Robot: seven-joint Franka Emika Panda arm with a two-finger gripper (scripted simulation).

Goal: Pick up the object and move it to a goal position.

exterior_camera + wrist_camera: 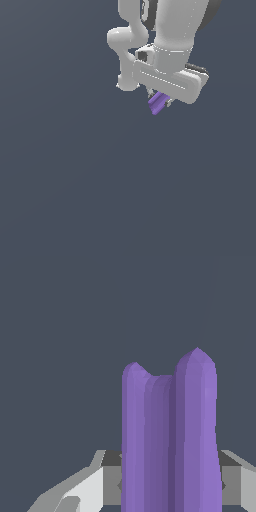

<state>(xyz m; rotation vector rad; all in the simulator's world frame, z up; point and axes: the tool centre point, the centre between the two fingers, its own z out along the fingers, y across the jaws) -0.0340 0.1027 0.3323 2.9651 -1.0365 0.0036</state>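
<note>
One purple grooved block (157, 103), one white hand (161, 101), one arm (165, 35).

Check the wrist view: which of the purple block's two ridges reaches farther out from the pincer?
On the purple block, the ridge ending in a pointed tip; the other ridge stops shorter with a blunter end.

Distant exterior view; close wrist view.

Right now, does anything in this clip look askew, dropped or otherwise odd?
Nothing stands out. The purple block sits between the fingers of the white gripper, poking out below it at a slant. It looks whole in the wrist view, and nothing else is visible around it.
</note>
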